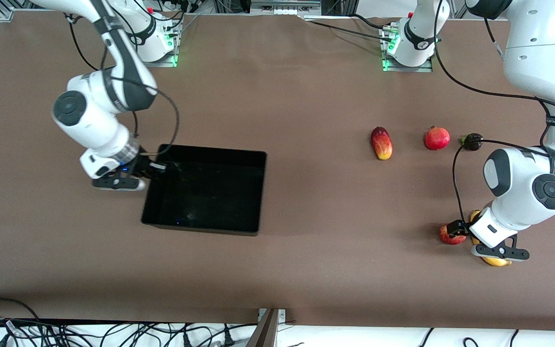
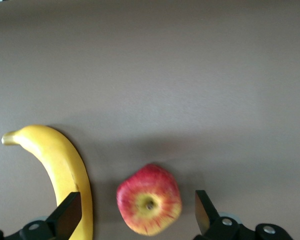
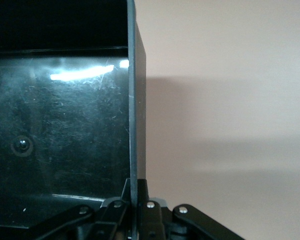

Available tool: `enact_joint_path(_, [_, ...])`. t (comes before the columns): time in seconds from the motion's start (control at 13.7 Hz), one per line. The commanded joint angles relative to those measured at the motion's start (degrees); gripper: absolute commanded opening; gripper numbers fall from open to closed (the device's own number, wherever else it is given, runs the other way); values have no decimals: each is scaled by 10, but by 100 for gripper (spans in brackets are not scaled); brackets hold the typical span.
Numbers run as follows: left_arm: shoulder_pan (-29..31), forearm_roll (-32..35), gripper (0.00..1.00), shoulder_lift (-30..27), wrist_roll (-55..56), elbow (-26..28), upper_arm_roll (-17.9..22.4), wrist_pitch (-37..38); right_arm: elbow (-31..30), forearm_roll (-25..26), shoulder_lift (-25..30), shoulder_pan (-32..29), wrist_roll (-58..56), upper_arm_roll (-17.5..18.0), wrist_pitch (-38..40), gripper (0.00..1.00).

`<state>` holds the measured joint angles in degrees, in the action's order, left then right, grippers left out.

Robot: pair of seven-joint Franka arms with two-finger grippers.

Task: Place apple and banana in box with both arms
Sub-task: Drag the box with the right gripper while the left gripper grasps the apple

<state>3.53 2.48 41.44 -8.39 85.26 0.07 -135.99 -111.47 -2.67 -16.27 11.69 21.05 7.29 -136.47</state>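
Note:
The apple [image 1: 449,235] lies on the brown table near the left arm's end, with the banana [image 1: 496,261] beside it, mostly hidden under the left wrist. My left gripper [image 1: 456,228] is open and low over the apple. In the left wrist view the apple [image 2: 149,200] sits between the two fingers [image 2: 69,215], not touched, and the banana [image 2: 60,162] lies partly under the left finger's tip. The black box [image 1: 200,229] lies toward the right arm's end. My right gripper [image 1: 154,168] is shut on the box's wall [image 3: 136,125] at its corner.
An elongated red-and-yellow mango [image 1: 381,143], a red pomegranate [image 1: 437,138] and a small dark fruit [image 1: 472,141] lie in a row farther from the front camera than the apple. Cables run along the table's edge nearest the front camera.

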Motion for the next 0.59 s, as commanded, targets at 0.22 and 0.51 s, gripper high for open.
enact_joint_path(0.22, [2, 7, 100, 51, -11, -5, -2, -75, 185, -9, -147, 150, 127, -4, 11, 0])
enact_joint_path(0.51, [2, 8, 100, 59, -11, 27, -2, -124, 255, -4, -221, 207, 175, -10, 11, 0])
